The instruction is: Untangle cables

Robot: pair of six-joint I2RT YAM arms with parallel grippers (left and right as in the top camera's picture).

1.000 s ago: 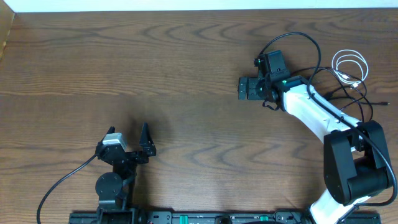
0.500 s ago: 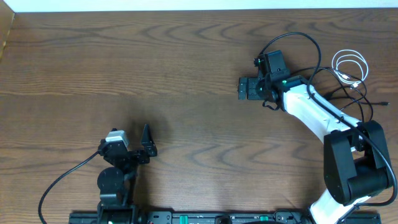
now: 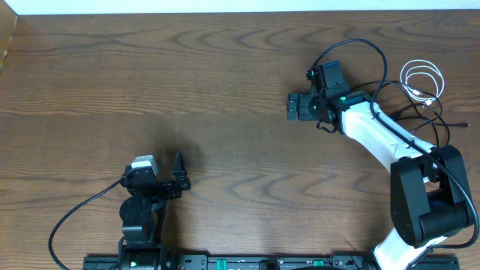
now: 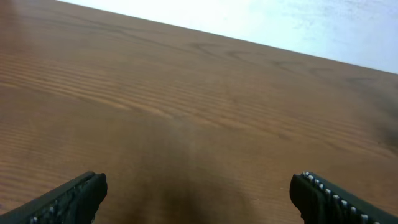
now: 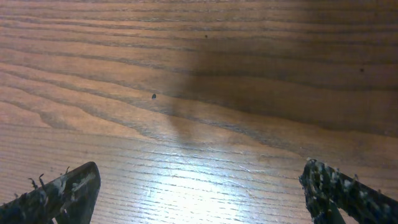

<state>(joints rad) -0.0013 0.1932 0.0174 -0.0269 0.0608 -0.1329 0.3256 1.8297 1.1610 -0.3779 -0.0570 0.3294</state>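
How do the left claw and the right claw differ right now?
The left claw sits near the table's front edge; the right claw reaches farther out over it. The left claw points toward the far edge; the right claw points toward the robot's left. Both are open and hold nothing.

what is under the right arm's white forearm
Thin black cables beside the white cable seem to run in beneath the right arm; how they loop there is covered.
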